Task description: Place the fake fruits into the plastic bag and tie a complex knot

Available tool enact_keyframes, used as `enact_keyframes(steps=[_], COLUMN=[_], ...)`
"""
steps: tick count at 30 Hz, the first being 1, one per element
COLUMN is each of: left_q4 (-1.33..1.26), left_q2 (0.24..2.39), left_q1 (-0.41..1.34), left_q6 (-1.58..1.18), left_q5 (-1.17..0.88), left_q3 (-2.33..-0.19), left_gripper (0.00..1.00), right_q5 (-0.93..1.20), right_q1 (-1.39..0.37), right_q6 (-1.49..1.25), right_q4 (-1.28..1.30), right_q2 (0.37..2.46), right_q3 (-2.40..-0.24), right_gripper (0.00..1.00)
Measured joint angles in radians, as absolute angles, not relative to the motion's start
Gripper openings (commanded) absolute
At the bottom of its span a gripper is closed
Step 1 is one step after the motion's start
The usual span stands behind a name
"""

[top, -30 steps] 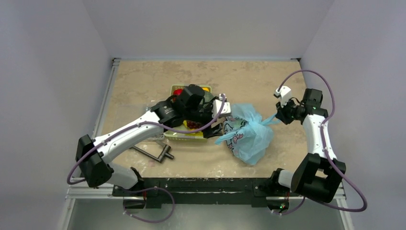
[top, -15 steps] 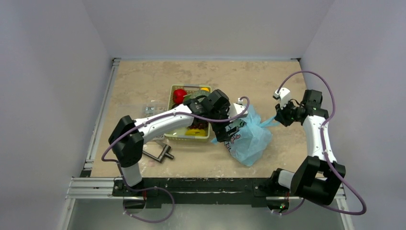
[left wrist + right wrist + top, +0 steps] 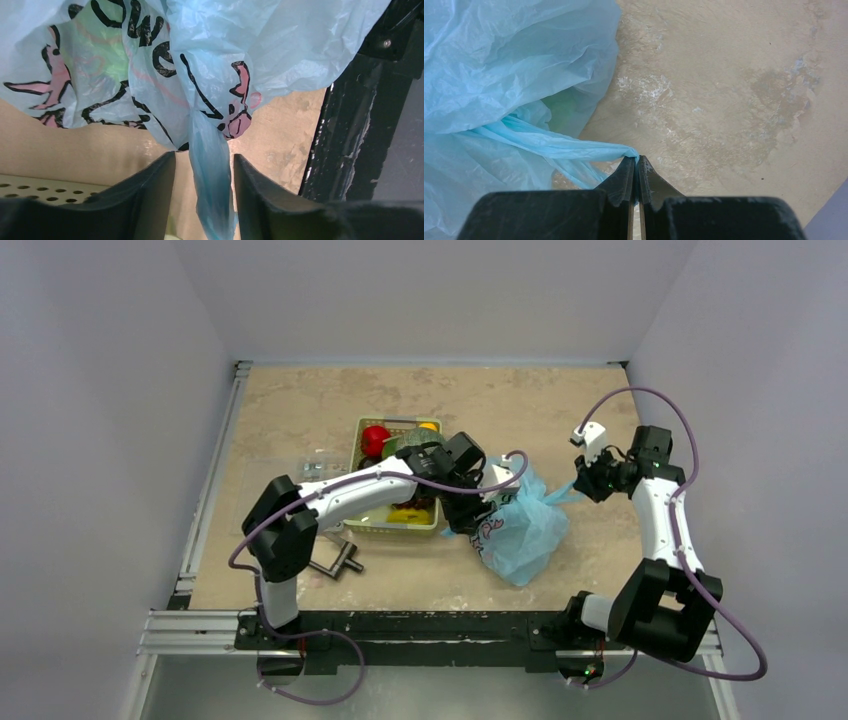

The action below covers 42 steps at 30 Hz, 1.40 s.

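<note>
Top view, left gripper (image 3: pixel 470 515): at the left edge of the plastic bag (image 3: pixel 525 530), with the green mesh basket (image 3: pixel 385 528) just behind its fingers.
Top view, right gripper (image 3: pixel 583 485): at the bag's right side; a thin blue handle strand (image 3: pixel 562 493) runs from the bag to its fingertips.
Top view, fake fruits: red apple (image 3: pixel 375 438), netted melon (image 3: pixel 415 438), small orange (image 3: pixel 429 426) and yellow banana (image 3: pixel 408 513) lie in the basket, on the far side of the left fingers from the bag.
Top view, bag: lies on the table (image 3: pixel 300 410) between the two grippers.
Left wrist, fingers (image 3: pixel 150 195): spread apart. A twisted strip (image 3: pixel 212 190) of the bag hangs between them, close against one finger with a gap at the other.
Left wrist, bag (image 3: pixel 250 45): just beyond the fingertips, pink-and-black print facing them; basket rim (image 3: pixel 45 187) beside one finger.
Right wrist, fingers (image 3: pixel 624 180): pressed together, pinching the end of the handle strand (image 3: pixel 564 145) at their tips.
Right wrist, bag (image 3: pixel 499 60): ahead and off to one side of the fingertips, the strand stretched from it; table (image 3: pixel 724 100) beyond the tips.
</note>
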State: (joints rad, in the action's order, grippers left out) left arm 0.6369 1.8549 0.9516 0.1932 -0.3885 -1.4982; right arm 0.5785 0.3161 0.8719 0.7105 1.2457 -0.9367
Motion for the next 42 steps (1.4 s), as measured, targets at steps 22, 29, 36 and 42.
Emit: enact_keyframes(steps=[22, 29, 36, 42], left_q4=[0.426, 0.355, 0.346, 0.362], left_q2=[1.689, 1.662, 1.642, 1.589], left_q1=[1.025, 1.03, 1.03, 0.991], left_q6=[0.387, 0.458, 0.492, 0.506], left_q5=[-0.357, -0.352, -0.319, -0.31], left_q3=[-1.229, -1.139, -1.147, -1.256], left_gripper=[0.0, 0.0, 0.0, 0.0], right_q5=[0.506, 0.465, 0.465, 0.471], right_q1=[0.283, 0.281, 0.282, 0.285], right_q6=[0.755, 0.77, 0.767, 0.76], right_q4=[0.438, 0.379, 0.388, 0.383], right_q2=[1.346, 1.412, 1.427, 1.385], right_q3=[-0.862, -0.809, -0.855, -0.965], right_gripper=[0.0, 0.0, 0.0, 0.0])
